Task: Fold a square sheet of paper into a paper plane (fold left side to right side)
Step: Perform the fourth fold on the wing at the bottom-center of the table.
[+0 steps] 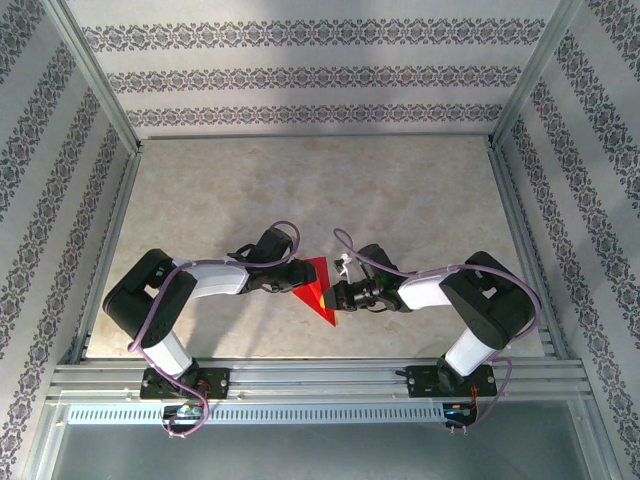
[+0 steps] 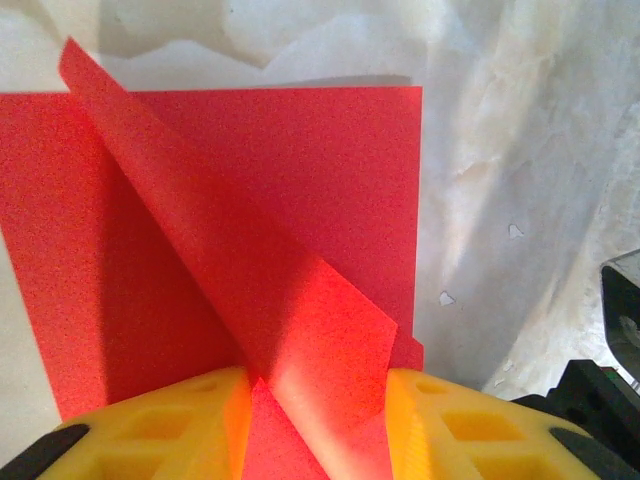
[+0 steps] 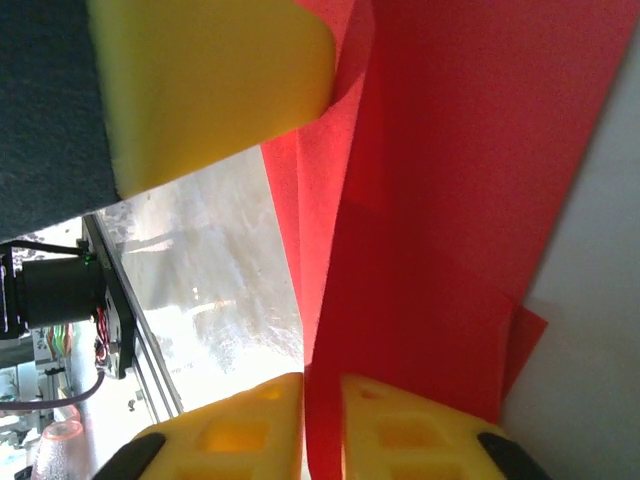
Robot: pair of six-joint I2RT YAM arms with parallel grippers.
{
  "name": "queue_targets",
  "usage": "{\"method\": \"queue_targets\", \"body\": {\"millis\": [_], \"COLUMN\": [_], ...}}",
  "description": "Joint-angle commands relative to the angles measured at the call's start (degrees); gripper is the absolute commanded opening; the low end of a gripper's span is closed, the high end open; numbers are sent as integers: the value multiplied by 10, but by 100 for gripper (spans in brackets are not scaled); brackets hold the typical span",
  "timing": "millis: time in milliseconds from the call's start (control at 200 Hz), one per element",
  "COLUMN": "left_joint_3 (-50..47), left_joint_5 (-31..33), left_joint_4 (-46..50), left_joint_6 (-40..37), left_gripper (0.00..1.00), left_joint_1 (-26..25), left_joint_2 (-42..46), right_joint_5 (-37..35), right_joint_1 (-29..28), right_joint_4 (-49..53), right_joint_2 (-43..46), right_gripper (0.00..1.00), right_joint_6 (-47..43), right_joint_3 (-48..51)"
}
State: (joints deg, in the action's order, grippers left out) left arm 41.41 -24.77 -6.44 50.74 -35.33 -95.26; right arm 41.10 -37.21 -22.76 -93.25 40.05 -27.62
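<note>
Both arms meet mid-tabletop. My left tool stands part open over a lifted flap of the square sheet of paper, not gripping it. My right tool stands narrow around the sheet's edge, steadying it; firm grip unclear.

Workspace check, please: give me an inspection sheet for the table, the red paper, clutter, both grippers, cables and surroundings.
Surface: pale marbled table.
Job's things: red sheet of paper, partly folded, one flap raised.
Clutter: nothing seen.
Grippers: left gripper has the paper's edge between its yellow fingers; right gripper likewise, jaws barely apart.
Cables: purple cables loop along both arms.
Surroundings: patterned walls, metal frame rail.
</note>
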Motion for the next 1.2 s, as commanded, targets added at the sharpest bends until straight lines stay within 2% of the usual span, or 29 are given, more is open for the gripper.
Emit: {"method": "queue_targets", "body": {"millis": [0,340,605,1024,1194], "left_joint_3": [8,9,7,6,6], "left_joint_5": [20,18,18,18,17], "left_joint_4": [36,33,31,31,30], "left_joint_6": [-17,-17,-17,-18,-19], "left_gripper": [42,42,42,42,42], "left_joint_1": [-8,-9,-9,-9,-9], "left_joint_2": [-14,-12,-9,-8,-8], "right_joint_5": [8,10,26,35,35], "right_joint_1": [8,42,57,37,37], "right_joint_4": [-9,17,12,-11,-12], "right_joint_2": [18,75,29,-33,-38], "right_gripper": [21,40,39,38,31], "right_joint_6": [1,4,19,29,29], "right_joint_3": [2,11,-22,-55,-58]}}
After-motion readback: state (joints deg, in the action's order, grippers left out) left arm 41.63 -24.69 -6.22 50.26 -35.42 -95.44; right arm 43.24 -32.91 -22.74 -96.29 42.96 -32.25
